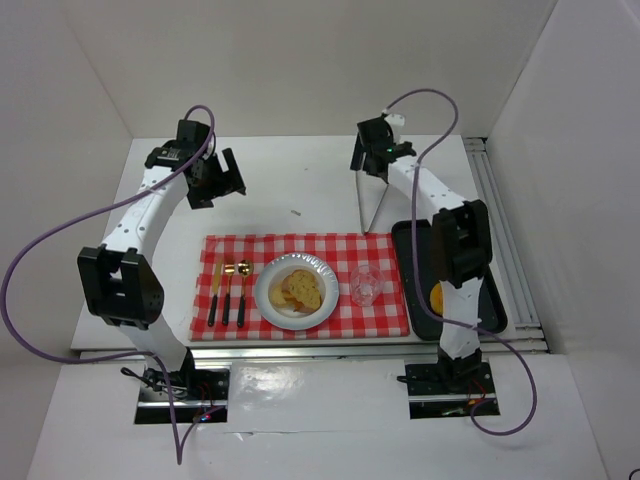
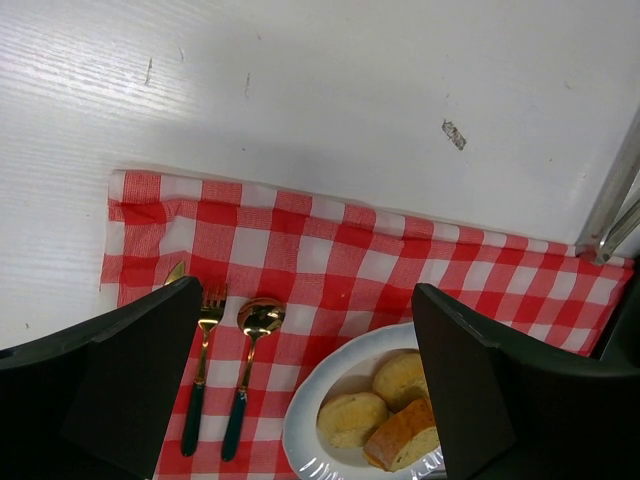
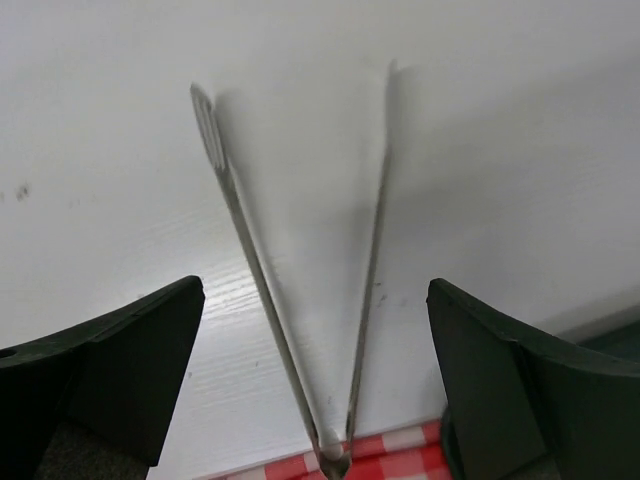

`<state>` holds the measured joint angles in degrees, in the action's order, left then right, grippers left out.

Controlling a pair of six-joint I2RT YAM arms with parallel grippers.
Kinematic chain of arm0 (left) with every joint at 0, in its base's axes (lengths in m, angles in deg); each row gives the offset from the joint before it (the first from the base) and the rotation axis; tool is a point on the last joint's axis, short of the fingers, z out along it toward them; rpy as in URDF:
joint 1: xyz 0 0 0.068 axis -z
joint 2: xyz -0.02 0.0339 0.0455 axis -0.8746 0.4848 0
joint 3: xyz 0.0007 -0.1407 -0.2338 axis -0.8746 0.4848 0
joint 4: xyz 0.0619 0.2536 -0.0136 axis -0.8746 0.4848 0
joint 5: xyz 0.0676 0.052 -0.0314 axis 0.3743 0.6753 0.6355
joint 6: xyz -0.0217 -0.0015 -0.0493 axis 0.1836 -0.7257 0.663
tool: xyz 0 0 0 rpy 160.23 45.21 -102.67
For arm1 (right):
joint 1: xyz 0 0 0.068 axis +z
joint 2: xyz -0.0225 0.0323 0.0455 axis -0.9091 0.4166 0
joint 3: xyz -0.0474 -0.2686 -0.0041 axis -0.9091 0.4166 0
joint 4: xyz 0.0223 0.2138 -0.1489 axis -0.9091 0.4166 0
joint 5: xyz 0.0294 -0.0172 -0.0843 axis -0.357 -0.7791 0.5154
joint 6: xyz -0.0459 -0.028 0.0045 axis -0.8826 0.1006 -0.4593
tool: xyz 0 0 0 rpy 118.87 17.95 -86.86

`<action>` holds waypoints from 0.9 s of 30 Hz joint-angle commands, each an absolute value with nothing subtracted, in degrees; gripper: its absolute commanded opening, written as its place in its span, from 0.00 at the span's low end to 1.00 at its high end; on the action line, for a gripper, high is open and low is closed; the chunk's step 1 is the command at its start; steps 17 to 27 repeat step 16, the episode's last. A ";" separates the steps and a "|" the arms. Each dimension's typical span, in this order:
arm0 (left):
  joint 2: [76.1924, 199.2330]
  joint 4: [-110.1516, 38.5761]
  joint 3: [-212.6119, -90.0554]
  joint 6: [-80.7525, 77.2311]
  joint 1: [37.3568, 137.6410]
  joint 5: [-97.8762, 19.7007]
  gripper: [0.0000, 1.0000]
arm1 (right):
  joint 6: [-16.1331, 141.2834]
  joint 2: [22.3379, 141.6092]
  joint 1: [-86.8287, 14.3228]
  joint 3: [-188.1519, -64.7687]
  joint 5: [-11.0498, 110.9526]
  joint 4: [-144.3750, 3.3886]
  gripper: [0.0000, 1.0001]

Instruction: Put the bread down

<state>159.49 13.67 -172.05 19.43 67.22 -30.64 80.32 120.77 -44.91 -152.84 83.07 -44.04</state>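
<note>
Left hand (image 2: 307, 290), spread wide, well apart from bread (image 2: 385, 420) on plate (image 2: 343, 375).

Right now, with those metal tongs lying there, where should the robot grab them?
Probably across both arms of the tongs, about midway up from the hinge, coming straight down. They lie flat on the white table in a narrow V, hinge by the checked cloth, so the open right pincer above could straddle both arms and squeeze them.

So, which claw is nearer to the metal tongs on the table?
Right. The right claw hovers open directly over the tongs; the left claw hangs well away, off to their left side.
</note>
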 commanded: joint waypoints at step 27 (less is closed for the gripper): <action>154.33 9.56 -172.24 15.93 67.33 -30.57 1.00 | 89.07 96.09 -59.22 -128.89 88.36 -30.65 1.00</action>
